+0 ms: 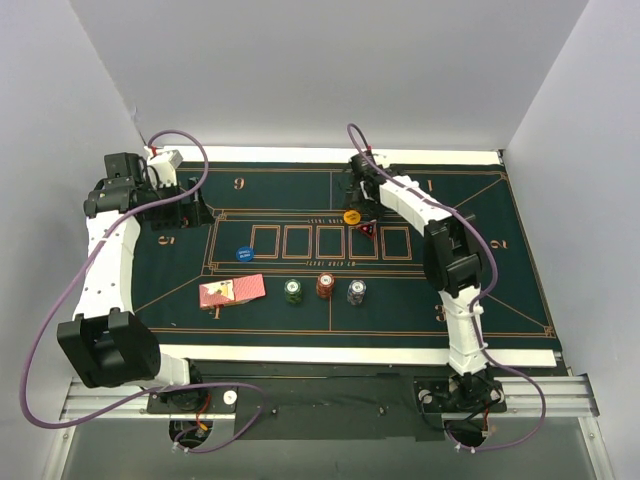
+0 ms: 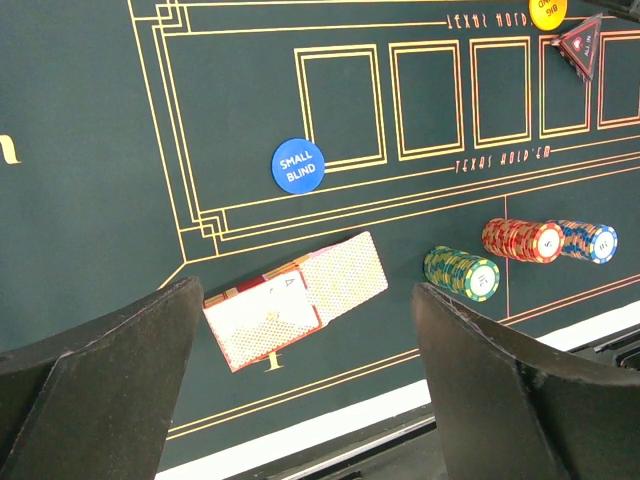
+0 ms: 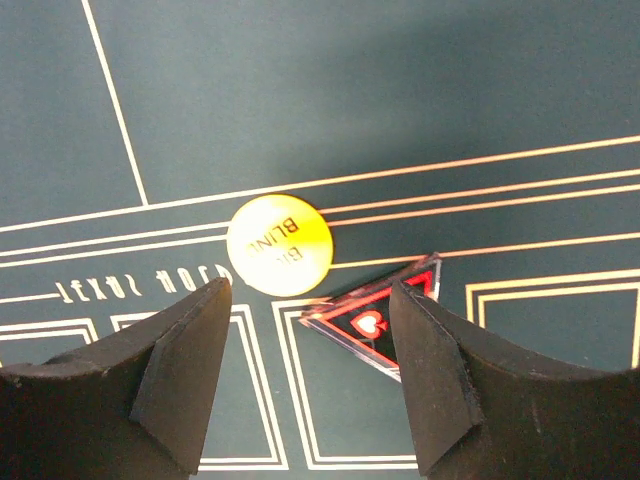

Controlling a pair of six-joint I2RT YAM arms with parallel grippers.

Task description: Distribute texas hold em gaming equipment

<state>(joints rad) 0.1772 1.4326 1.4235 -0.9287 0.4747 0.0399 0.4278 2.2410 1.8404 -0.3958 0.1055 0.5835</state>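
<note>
R gripper (image 3: 308, 300) fingers open, over orange BIG BLIND disc (image 3: 279, 244) on far mat line. Centre on disc, avoid touching triangular spade token (image 3: 385, 315). L gripper (image 2: 305, 295) open above cards (image 2: 270, 325).

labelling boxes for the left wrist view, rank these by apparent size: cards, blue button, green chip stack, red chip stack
1. cards
2. green chip stack and red chip stack: alike, not ranked
3. blue button: slightly smaller, though farther from the camera, so unsure
</note>
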